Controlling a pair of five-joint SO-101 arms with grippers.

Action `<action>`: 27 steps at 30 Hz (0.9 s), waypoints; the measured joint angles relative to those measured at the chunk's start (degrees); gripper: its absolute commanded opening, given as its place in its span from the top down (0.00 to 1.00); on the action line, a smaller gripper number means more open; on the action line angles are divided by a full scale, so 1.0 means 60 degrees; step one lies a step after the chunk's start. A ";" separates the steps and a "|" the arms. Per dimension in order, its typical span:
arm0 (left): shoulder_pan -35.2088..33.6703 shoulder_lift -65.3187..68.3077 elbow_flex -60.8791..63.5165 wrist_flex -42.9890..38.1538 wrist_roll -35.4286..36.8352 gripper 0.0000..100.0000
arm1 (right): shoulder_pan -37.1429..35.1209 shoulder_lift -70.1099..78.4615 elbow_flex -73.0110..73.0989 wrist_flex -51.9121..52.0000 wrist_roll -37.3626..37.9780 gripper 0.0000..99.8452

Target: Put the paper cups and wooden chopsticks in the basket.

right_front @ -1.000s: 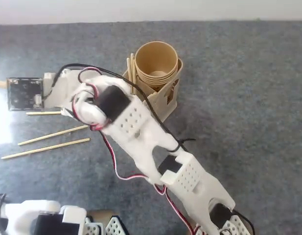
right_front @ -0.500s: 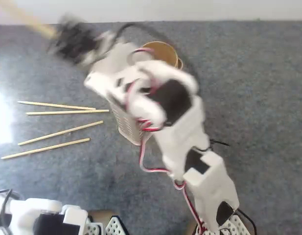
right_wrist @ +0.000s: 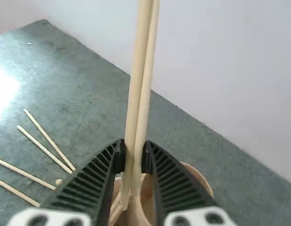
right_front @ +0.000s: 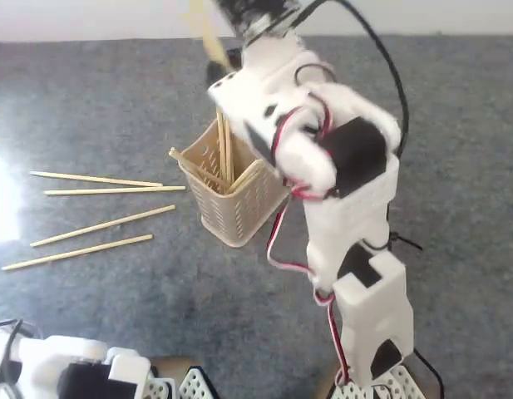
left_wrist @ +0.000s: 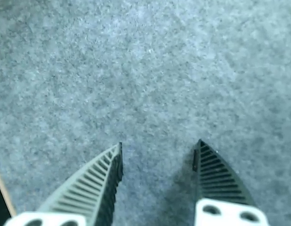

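the right arm point(right_front: 347, 208) climbs from its base at the near right edge of the table and stands steeply upward, its head hanging high over the basket point(right_front: 239, 212). the right gripper point(right_wrist: 132, 157) is clamped narrow on a pair of wooden chopsticks point(right_wrist: 141, 70), the two sticks pressed side by side between the ribbed fingers point(right_wrist: 95, 181). the pair's long axis runs crosswise to the fingers. the lower ends sit just below the fingertips, above a rounded tan rim point(right_wrist: 198, 179) that could be cup or basket, i cannot tell which. the upper ends run out of the frame against the white wall point(right_wrist: 230, 70). in the high view the pair shows as a blurred tan stick above the basket's far side, leaning toward the far left.

the basket stands upright on the grey carpet point(right_front: 90, 100), near the middle. several standing chopsticks point(right_front: 226, 145) lean inside it, nearly upright, and one more lies slantwise across its rim. four loose chopsticks point(right_front: 102, 226) lie flat on the carpet left of the basket, apart from it. their long axes run roughly left to right, the two nearer ones angled a little.

the left arm point(right_front: 56, 374) sits low at the near left corner. the left gripper point(left_wrist: 159, 143) points down at the carpet, fingers spread wide with nothing between them.
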 measured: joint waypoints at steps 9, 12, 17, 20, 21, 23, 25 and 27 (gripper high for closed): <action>0.0000 0.0000 0.0000 0.0000 0.0000 0.77 | -0.0484 -0.1172 0.0000 0.0044 -0.0029 0.99; 0.0000 0.0000 0.0000 0.0000 0.0000 0.77 | -0.0293 -0.1187 0.0000 0.0044 -0.0029 0.99; 0.0000 0.0000 0.0000 0.0000 0.0000 0.77 | -0.0205 -0.1377 0.0000 0.0044 -0.0308 0.99; 0.0000 0.0000 0.0000 0.0000 0.0000 0.77 | -0.0205 -0.1729 0.0000 0.0044 -0.0396 0.99; 0.0000 0.0000 0.0000 0.0000 0.0000 0.77 | -0.0176 -0.1832 0.0000 0.0044 -0.0396 0.99; 0.0000 0.0000 0.0000 0.0000 0.0000 0.77 | 0.0015 -0.2066 0.0000 0.0044 -0.0484 0.99; 0.0000 0.0000 0.0000 0.0000 0.0000 0.77 | 0.0293 -0.2300 -0.0044 0.0044 -0.0835 0.99; 0.0000 0.0000 0.0000 0.0000 0.0000 0.77 | 0.0615 -0.2403 -0.0044 0.0044 -0.1114 0.99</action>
